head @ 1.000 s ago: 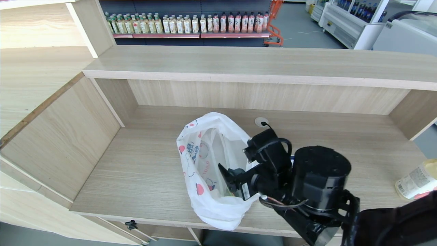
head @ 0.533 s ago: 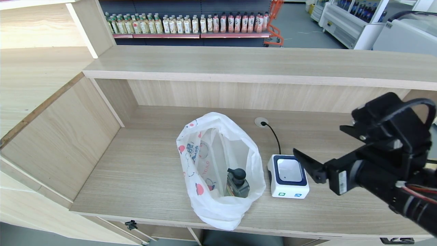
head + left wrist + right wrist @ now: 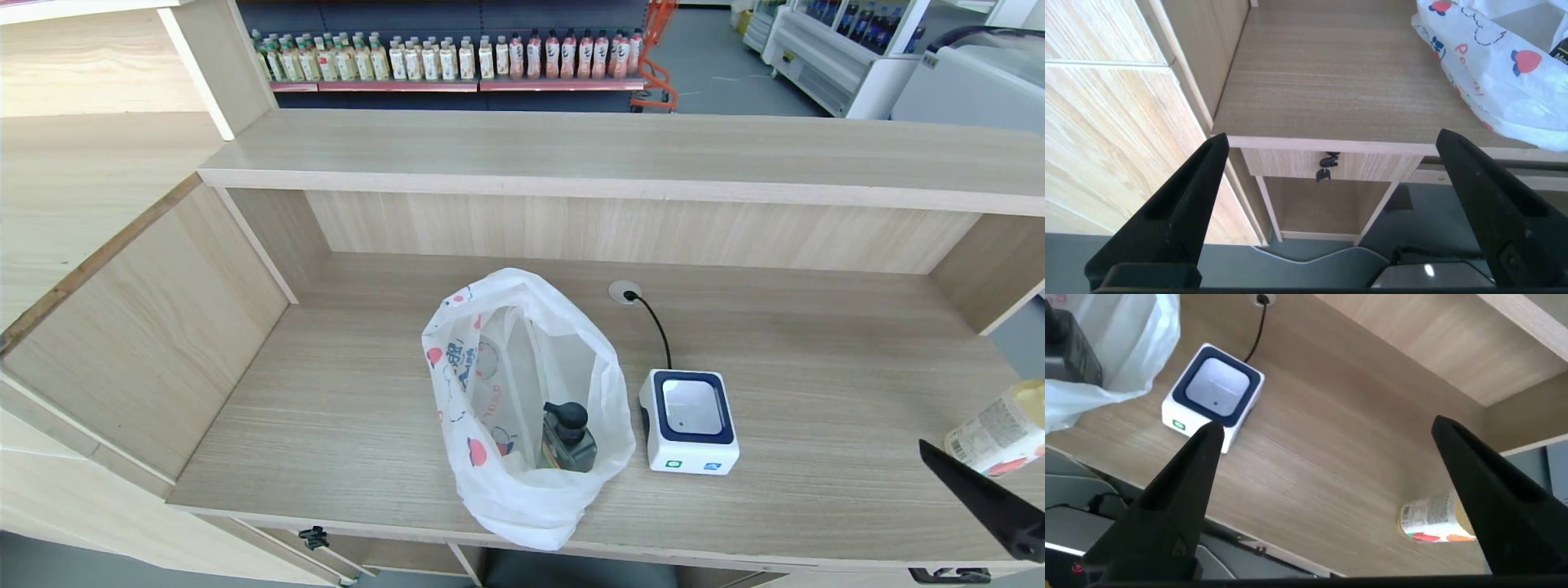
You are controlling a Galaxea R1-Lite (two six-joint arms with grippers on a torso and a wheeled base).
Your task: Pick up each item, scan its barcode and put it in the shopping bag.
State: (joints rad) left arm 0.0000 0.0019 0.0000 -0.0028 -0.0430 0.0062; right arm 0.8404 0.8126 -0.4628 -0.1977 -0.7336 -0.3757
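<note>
The white shopping bag (image 3: 522,408) with red hearts stands open near the counter's front edge. A dark pump bottle (image 3: 567,437) stands inside it. Just right of the bag sits the white and blue barcode scanner (image 3: 690,420), its cable running back to a hole in the counter. A pale bottle (image 3: 996,429) with a printed label stands at the far right. One of my right gripper's fingers (image 3: 976,494) shows just in front of that bottle. My right gripper (image 3: 1324,429) is open at the counter's front right corner. My left gripper (image 3: 1333,139) is open before the counter's front edge.
The wooden counter (image 3: 367,408) has a side wall on the left, a back wall and a raised shelf (image 3: 620,151) above. A drawer key (image 3: 1324,163) hangs under the front edge. Store shelves with drinks stand far behind.
My right arm has pulled out of the bag's mouth and swung right and back to the counter's front right corner. The dark bottle and the scanner have come into sight.
</note>
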